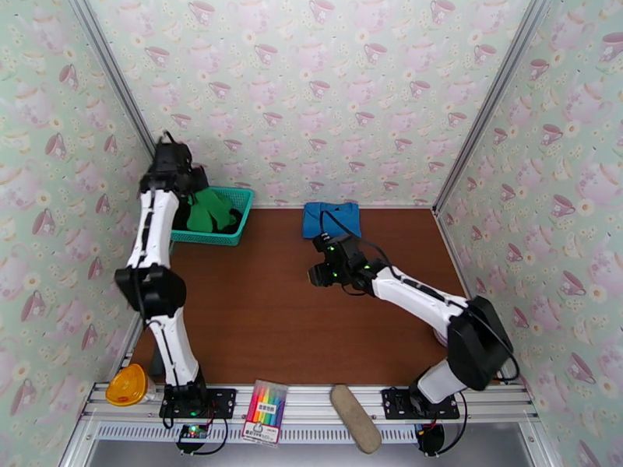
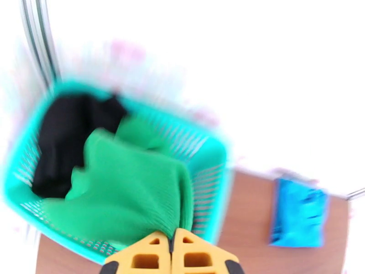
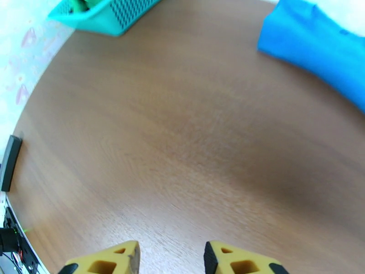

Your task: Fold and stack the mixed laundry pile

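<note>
The green garment [image 2: 132, 192] is in the teal mesh basket [image 2: 212, 156], and my left gripper [image 2: 172, 245] is shut on its edge. The black garment [image 2: 68, 133] lies in the basket behind it. From above, the left gripper [image 1: 189, 192] hovers over the basket [image 1: 234, 237] at the back left with the green garment [image 1: 210, 210] below it. The blue garment [image 1: 332, 219] lies folded at the back middle of the table. My right gripper [image 1: 315, 274] stands just in front of it, low over bare wood. In the right wrist view its fingers [image 3: 114, 261] are apart with nothing between them.
On the front rail lie an orange object [image 1: 128, 385], a pack of coloured markers [image 1: 265, 412] and a beige oblong pad [image 1: 355, 418]. Patterned walls close in the table [image 1: 272, 321] at the back and both sides.
</note>
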`<action>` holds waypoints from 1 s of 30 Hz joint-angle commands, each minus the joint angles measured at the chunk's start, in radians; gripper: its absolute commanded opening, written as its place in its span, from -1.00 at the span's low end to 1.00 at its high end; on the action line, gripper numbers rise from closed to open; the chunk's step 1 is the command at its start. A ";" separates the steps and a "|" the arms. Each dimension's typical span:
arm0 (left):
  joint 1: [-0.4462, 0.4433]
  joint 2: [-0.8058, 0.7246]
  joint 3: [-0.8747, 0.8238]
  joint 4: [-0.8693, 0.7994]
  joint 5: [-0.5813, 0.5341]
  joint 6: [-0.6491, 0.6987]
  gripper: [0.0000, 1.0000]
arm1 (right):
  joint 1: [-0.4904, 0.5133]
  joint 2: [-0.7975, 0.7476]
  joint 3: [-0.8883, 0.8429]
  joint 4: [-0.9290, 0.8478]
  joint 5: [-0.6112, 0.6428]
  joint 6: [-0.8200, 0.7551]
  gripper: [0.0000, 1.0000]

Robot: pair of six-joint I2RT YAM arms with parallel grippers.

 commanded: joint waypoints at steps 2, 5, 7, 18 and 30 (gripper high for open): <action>-0.056 -0.157 -0.020 -0.011 0.037 0.011 -1.00 | -0.009 -0.206 -0.054 -0.008 0.127 -0.014 -0.18; -0.103 -0.239 -0.026 -0.051 0.021 0.018 -1.00 | -0.022 -0.347 -0.124 0.030 0.169 -0.003 -0.22; -0.142 -0.283 -0.022 -0.081 -0.002 0.022 -1.00 | -0.028 -0.422 -0.167 0.038 0.202 0.003 -0.62; -0.397 -0.455 -0.088 -0.191 -0.216 -0.027 -1.00 | -0.017 -0.478 -0.234 -0.022 -0.040 -0.086 -1.00; -0.625 -0.488 -0.141 -0.240 -0.413 -0.120 -1.00 | 0.227 -0.337 -0.290 0.261 0.012 -0.309 0.68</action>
